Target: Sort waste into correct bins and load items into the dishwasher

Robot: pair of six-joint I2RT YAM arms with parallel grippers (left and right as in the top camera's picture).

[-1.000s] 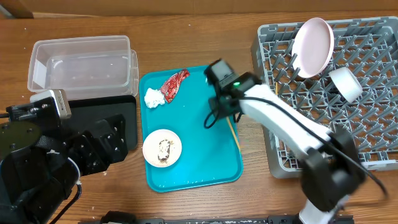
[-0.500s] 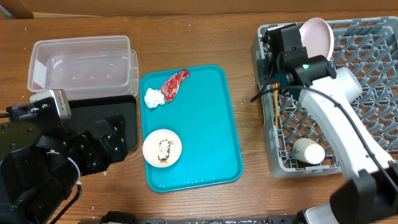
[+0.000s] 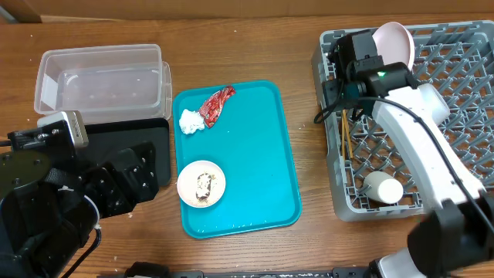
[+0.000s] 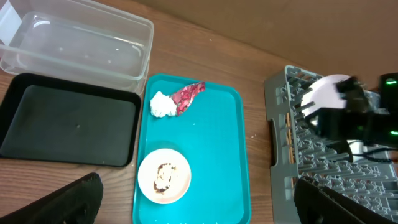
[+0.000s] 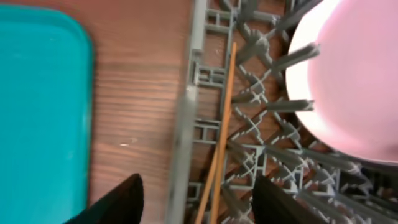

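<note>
Hovering above rack [image 5: 186,124] (chopsticks [image 5: 224,124] inside), right claw [image 5: 196,202] spread.

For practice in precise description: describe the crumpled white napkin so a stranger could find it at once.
Find the teal rectangular plastic tray in the middle of the wooden table. In its far left corner lies a small crumpled white paper napkin, beside a red crinkled wrapper. It is lumpy, unlike the smooth round white bowl of scraps nearer the front.

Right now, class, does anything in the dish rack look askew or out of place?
Yes: the chopsticks lie slanted across the dish rack lattice beside the wall nearest the teal tray, not upright between pegs.
</note>
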